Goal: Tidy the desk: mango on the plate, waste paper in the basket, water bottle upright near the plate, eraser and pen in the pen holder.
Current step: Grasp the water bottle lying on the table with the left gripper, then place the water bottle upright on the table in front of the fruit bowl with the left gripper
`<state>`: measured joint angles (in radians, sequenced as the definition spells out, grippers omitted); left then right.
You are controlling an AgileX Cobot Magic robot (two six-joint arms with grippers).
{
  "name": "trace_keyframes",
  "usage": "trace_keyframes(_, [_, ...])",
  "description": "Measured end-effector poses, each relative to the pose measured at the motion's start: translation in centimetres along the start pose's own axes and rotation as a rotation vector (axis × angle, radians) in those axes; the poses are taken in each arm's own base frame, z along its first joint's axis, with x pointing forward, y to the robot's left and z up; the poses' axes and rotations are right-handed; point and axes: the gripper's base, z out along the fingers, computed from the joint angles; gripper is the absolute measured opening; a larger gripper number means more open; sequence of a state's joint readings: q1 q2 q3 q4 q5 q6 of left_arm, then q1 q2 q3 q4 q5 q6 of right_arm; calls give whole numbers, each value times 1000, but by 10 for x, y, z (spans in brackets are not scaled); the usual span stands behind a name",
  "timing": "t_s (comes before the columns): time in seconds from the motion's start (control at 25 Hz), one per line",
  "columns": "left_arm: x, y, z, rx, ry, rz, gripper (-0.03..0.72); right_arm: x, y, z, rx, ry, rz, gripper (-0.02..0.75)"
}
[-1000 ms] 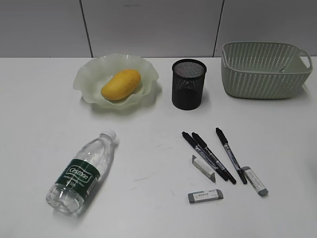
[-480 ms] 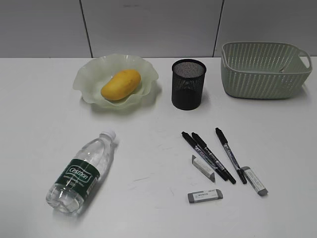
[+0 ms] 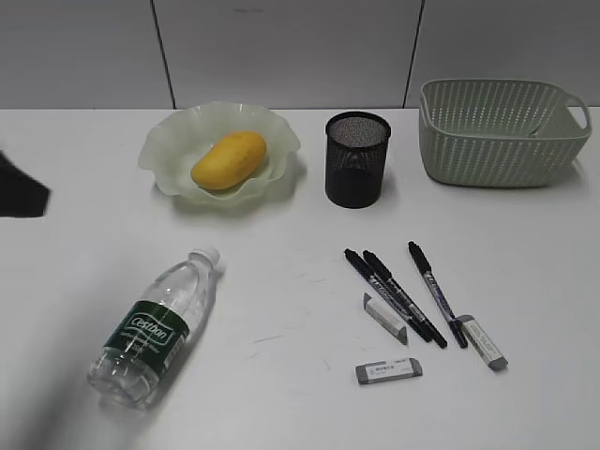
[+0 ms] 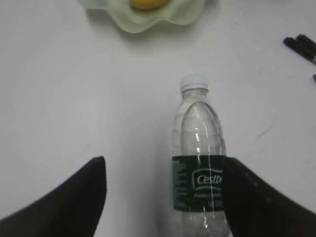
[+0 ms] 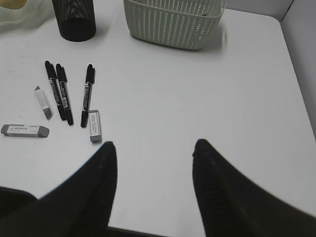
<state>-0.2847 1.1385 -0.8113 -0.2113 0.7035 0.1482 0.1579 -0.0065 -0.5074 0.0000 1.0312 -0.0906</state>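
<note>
Change from the earlier exterior frames: a dark blurred shape (image 3: 21,187), not identifiable with certainty, now enters at the left edge, with a soft shadow across the lower left of the desk (image 3: 281,281); all objects keep their places. Water bottle (image 3: 155,325): lying on its side at lower left of the exterior view, long axis diagonal, white cap toward upper right, base toward lower left, green label facing up; in the left wrist view it runs vertically, cap toward the top of the frame, base cut off by the bottom edge. Left gripper (image 4: 163,197): fingers spread apart, empty, one dark finger at lower left and the other at lower right of the wrist frame, the right one overlapping the bottle's label edge; contact cannot be told. Right gripper (image 5: 153,173): fingers apart, grasping nothing, over bare desk at the bottom of its frame. Mango (image 3: 229,158): in the plate (image 3: 169,141), upper left, long axis tilted toward upper right. Pen holder (image 3: 357,158): upright, upper centre. Basket (image 3: 502,131): upper right, contents hard to make out. Three pens (image 3: 398,292): lower right, roughly parallel diagonals. Three erasers (image 3: 388,370): beside the pens' lower ends.
</note>
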Motion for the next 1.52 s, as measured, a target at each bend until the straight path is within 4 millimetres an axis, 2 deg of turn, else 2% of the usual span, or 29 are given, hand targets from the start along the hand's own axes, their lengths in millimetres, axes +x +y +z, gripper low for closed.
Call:
trace_keyframes(0.12, [-18, -25, 53, 21, 114, 120, 551, 0, 0, 0, 0, 0, 0, 400])
trace_keyframes(0.24, [-25, -50, 111, 1, 250, 181, 562, 0, 0, 0, 0, 0, 0, 395])
trace_keyframes(0.36, [-29, -60, 155, -7, 343, 171, 589, 0, 0, 0, 0, 0, 0, 394])
trace_keyframes(0.52, [-26, -60, 193, -26, 452, 169, 590, 0, 0, 0, 0, 0, 0, 394])
trace_keyframes(0.6, [-23, -60, 205, -32, 489, 169, 544, 0, 0, 0, 0, 0, 0, 394])
trace_keyframes(0.64, [-20, -59, 209, -36, 501, 171, 493, 0, 0, 0, 0, 0, 1, 394])
trace_keyframes(0.72, [-21, -59, 210, -36, 496, 171, 373, 0, 0, 0, 0, 0, 1, 393])
trace_keyframes(0.88, [-29, -60, 195, -19, 356, 162, 361, 0, 0, 0, 0, 0, 1, 393])
trace_keyframes(0.96, [-34, -61, 174, 8, 149, 141, 361, 0, 0, 0, 0, 0, 1, 393])
trace_keyframes(1.08, [-25, -56, 142, 56, -192, 124, 361, 0, 0, 0, 0, 0, 1, 393])
trace_keyframes(1.16, [-10, -48, 133, 70, -379, 119, 361, 0, 0, 0, 0, 0, 1, 393])
trace_keyframes(1.28, [4, -37, 132, 51, -615, 179, 361, 0, 0, 0, 4, 0, -2, 393])
trace_keyframes(1.52, [17, -29, 162, 24, -711, 201, 361, 0, 0, 0, 5, 0, -2, 393])
